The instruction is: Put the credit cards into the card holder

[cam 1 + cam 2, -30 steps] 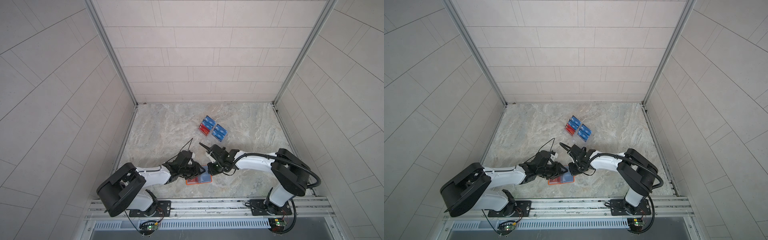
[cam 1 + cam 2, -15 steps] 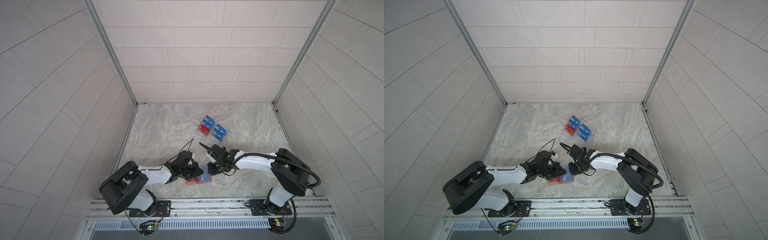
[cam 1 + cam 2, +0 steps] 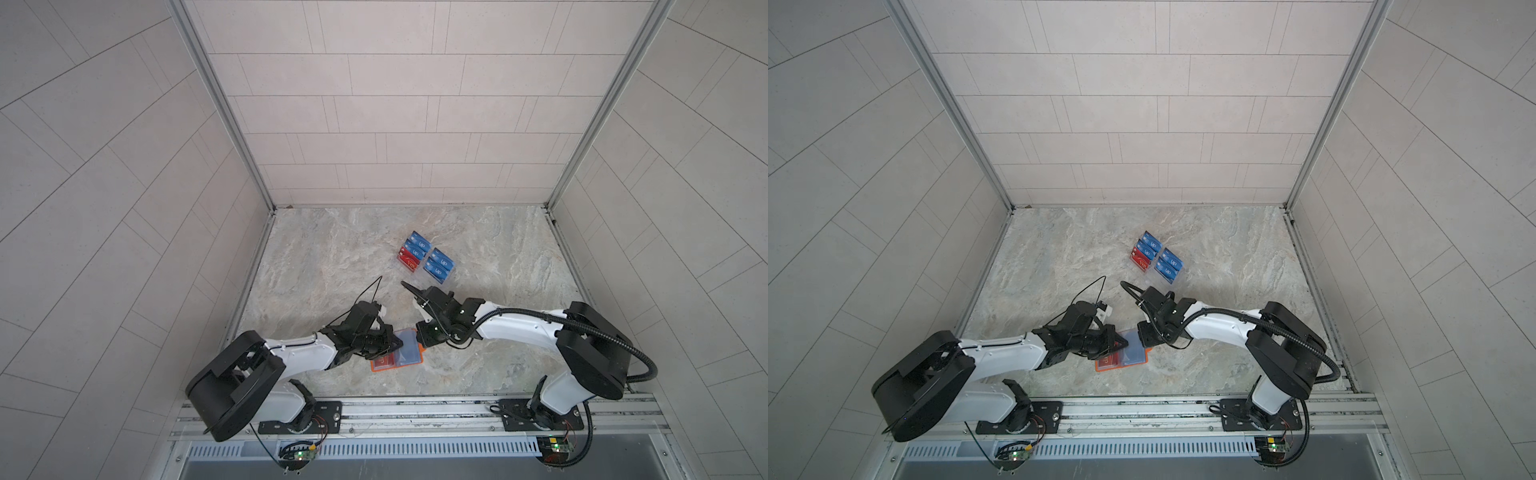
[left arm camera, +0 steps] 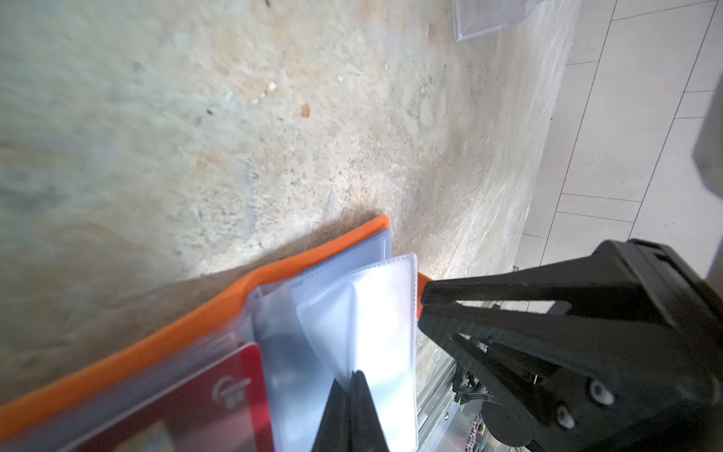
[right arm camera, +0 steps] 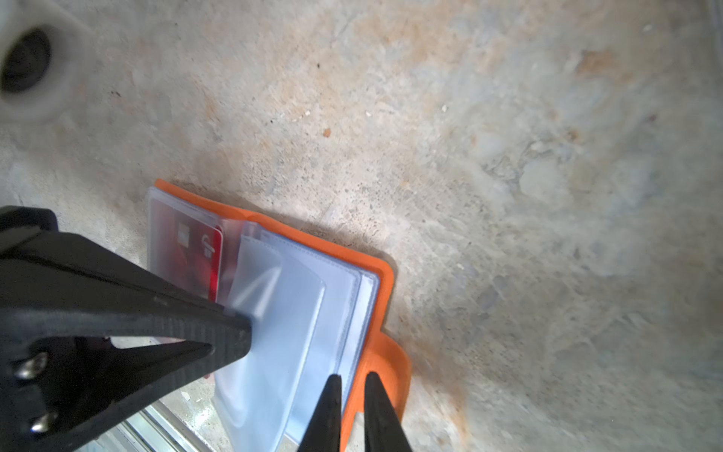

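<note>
1. Two grippers meet at the card holder (image 3: pixel 409 358), which lies open on the marbled table (image 3: pixel 332 257) near the front edge, between the arms.
2. Left gripper (image 4: pixel 350 391): jaws pressed together, pinching one clear sleeve (image 4: pixel 375 313), which bows up off the other sleeves.
3. Right gripper (image 5: pixel 354 391): only a narrow gap. The holder's orange cover edge, by the tab, sits between the fingertips, so it looks clamped on the holder.
4. One red card (image 5: pixel 213 254) sits inside a sleeve on the half of the holder nearer the left arm. It is partly hidden by the left gripper in the right wrist view.
5. Other credit cards (image 3: pixel 426 257), mostly blue with one red, stand in a clear stand (image 4: pixel 489 15) farther back on the table, well apart from the holder. Both top views show this.
</note>
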